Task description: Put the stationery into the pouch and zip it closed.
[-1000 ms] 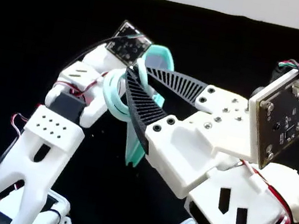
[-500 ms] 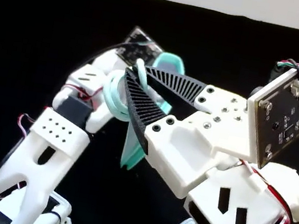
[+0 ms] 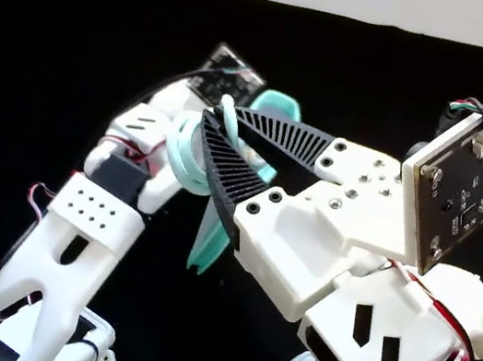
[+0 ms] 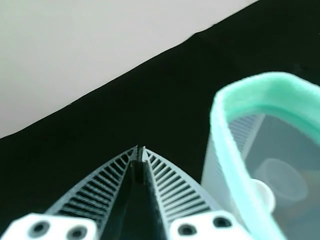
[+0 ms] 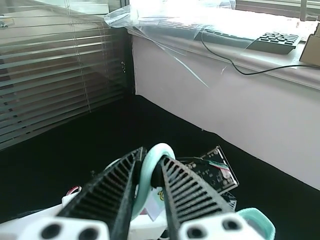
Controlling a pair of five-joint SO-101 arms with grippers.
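the pouch (image 3: 201, 248) is held up off the black bench (image 3: 61, 37), caught by its mint-green rim in the right fingers (image 5: 151, 157), which are clenched on a loop of that rim with one finger on each side of it. from the high view the right fingers (image 3: 220, 119) meet at the top of the pouch and the rest of it hangs below them, so its long axis runs roughly downward, away from the grip. the left fingers (image 4: 140, 148) are pressed tip to tip with nothing visible between them. the pouch (image 4: 260, 84) lies just beside them, off to one flank and not in their line, with its open mouth and clear wall turned toward the left wrist camera. through that wall a pale round item (image 4: 280, 175) shows inside, though i cannot tell what it is. since the right arm already carries the pouch, the left arm looks the free one, and it is also very near the rim. i cannot make out the zip pull in any view. the coming move probably turns on swinging the left fingers sideways onto the rim, where the zip should run along the green edge, while the right fingers keep the mouth steady.
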